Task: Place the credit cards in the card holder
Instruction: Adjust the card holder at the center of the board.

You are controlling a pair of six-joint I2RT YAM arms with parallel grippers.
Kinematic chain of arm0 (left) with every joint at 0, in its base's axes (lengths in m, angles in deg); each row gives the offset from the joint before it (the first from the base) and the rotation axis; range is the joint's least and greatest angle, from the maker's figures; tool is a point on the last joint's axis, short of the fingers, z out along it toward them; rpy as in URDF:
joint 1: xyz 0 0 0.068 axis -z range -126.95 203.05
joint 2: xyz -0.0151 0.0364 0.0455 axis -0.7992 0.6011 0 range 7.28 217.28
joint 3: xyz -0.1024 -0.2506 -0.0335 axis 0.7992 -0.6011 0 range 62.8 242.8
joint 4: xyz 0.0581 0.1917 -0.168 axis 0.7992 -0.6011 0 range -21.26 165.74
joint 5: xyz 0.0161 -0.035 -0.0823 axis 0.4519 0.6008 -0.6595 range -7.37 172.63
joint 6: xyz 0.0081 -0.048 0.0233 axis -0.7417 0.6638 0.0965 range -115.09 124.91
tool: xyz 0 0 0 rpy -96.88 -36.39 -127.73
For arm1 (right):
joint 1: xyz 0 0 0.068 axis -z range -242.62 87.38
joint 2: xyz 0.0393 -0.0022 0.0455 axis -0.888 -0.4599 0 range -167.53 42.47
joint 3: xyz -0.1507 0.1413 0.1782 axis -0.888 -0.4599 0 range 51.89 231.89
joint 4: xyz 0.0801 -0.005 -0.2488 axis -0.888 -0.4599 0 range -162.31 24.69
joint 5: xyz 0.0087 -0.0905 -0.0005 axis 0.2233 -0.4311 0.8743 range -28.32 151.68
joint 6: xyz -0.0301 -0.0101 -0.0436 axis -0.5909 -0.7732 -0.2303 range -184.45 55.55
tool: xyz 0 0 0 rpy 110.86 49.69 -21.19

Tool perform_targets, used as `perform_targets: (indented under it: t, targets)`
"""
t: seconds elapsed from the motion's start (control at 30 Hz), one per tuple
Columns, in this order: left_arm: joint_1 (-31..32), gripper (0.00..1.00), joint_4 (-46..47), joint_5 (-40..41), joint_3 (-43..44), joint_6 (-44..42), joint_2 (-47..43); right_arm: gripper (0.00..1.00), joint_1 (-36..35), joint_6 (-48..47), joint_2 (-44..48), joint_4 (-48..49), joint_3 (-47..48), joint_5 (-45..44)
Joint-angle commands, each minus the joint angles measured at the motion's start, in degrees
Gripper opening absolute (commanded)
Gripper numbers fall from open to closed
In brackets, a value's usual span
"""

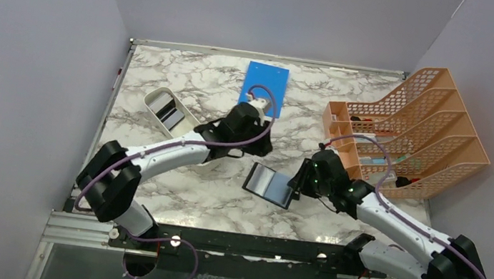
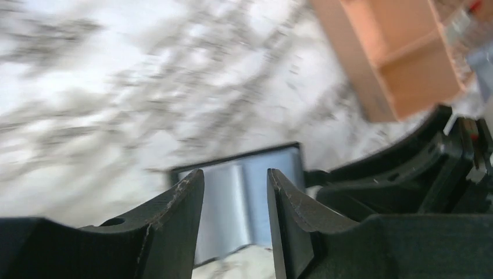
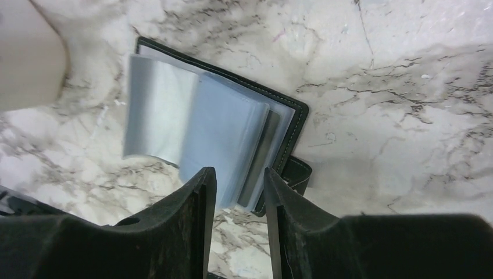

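Our left claw [image 2: 235,177] and right claw [image 3: 238,174], both half-parted and empty, hang by the card holder [image 1: 270,184] lying open near the bench's [image 1: 172,194] near edge; we should pin its leaves flat first.

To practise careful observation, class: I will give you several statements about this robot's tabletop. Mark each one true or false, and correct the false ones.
1. The card holder lies open on the marble table. True.
2. The blue board stands inside the orange rack. False: it lies flat on the table near the far edge, apart from the rack.
3. The jaws of the right gripper are clamped on a yellow card. False: they stand apart with nothing between them, above the open card holder.
4. In the top view, the white tray sits to the left of the card holder. True.
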Motion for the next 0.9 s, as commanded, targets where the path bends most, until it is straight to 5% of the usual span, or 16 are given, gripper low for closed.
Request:
perform_targets:
  t: [0.0, 0.2, 0.33, 0.53, 0.87]
  targets:
    - [-11.4, 0.48, -11.9, 8.3, 0.2, -7.9, -7.2, 0.43, -0.2, -2.1, -6.7, 6.3, -1.0, 3.4]
    - [-26.5, 0.51, -15.9, 8.4, -0.2, -13.4, -12.4, 0.46, -0.1, -5.8, -16.7, 9.3, 0.4, 2.0]
    - [-33.8, 0.52, -17.7, 7.8, 1.1, -15.1, -12.3, 0.27, -0.2, -8.0, -18.4, 6.8, 1.5, -1.6]
    - [-42.4, 0.53, -20.8, 4.8, 4.1, -19.9, -9.1, 0.12, -0.1, -10.4, -17.7, 6.8, 1.9, -5.5]
    - [-44.7, 0.53, -21.0, 8.0, 6.7, -38.9, -3.4, 0.28, -0.1, -12.7, -13.6, 7.9, 3.2, 2.2]
